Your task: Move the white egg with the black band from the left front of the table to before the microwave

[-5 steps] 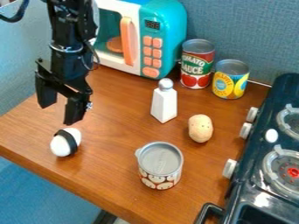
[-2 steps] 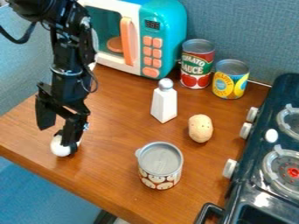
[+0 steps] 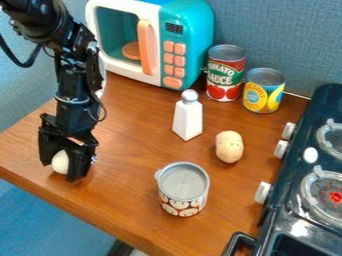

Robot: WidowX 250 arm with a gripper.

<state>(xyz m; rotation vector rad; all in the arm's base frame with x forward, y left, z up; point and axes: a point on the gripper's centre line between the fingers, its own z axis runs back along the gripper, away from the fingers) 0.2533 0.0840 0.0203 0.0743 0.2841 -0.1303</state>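
The white, rounded egg-like object (image 3: 60,162) was situated on the brown wooden counter (image 3: 130,160), near the counter's edge, between the fingers of the black gripper (image 3: 61,172), its surface partly concealed by them.

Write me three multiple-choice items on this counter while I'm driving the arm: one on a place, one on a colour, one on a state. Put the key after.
1. Where is the gripper?
A) Above the potato
B) At the white egg
C) Beside the tomato can

2. What colour is the microwave handle?
A) Orange
B) Black
C) Green

3. How is the shaker placed?
A) Lying on its side
B) Upside down
C) Standing upright

Key:
1. B: the gripper is down around the egg, near the counter's left edge in the picture.
2. A: the handle shows orange against the white door frame.
3. C: its silver cap is on top and its base on the counter.
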